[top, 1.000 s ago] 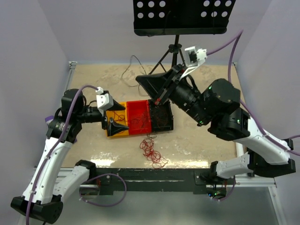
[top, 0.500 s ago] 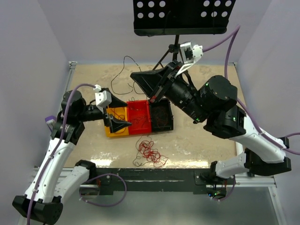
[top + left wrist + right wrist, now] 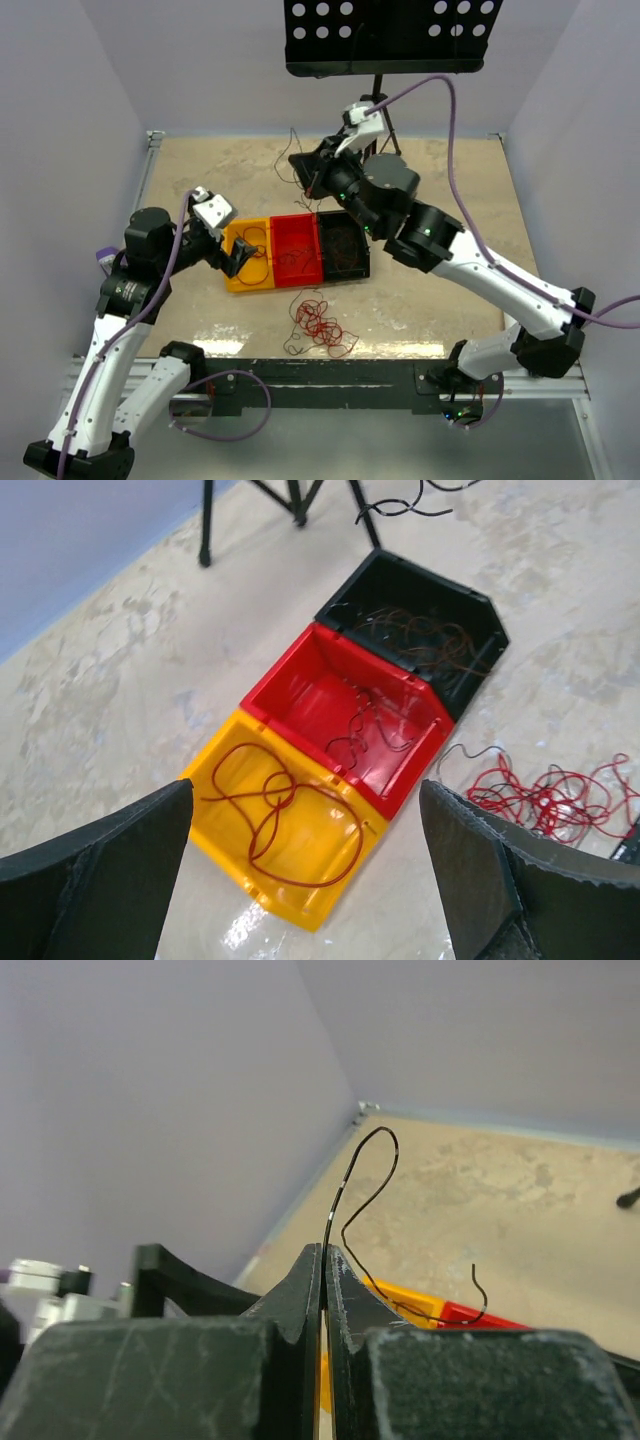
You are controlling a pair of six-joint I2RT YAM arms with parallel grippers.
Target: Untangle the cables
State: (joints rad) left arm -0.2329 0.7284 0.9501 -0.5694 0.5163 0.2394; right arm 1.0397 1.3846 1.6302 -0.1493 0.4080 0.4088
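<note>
Cables (image 3: 322, 324) not yet sorted lie as a loose red tangle on the worktop (image 3: 450, 300), just in front of the row of three joined bins and apart from it. Your right jaws are pressed together on a single thin black wire (image 3: 385, 1129), which arcs up above the tips and then trails down toward the bins. That arm is raised over the back of the worktop, I judge to draw this one strand clear of everything else before it is set down. Whether its far end hangs free or is caught on something, you cannot tell from these views. Your left jaws are spread wide and hold nothing. They hang just left of the yellow bin (image 3: 240, 855) and look along the row, which reads as a ready position for the next strand. In that yellow bin lies a reddish-brown wire (image 3: 272, 798) in a few open loops. The red bin (image 3: 310, 695) beside it holds one curly dark wire (image 3: 362, 720). The black bin (image 3: 395, 585) at the far end holds a small nest of brownish wires (image 3: 430, 645), too fine against the dark floor to count. Most of the red strands are outside the bins, so I judge you are only partway through.
</note>
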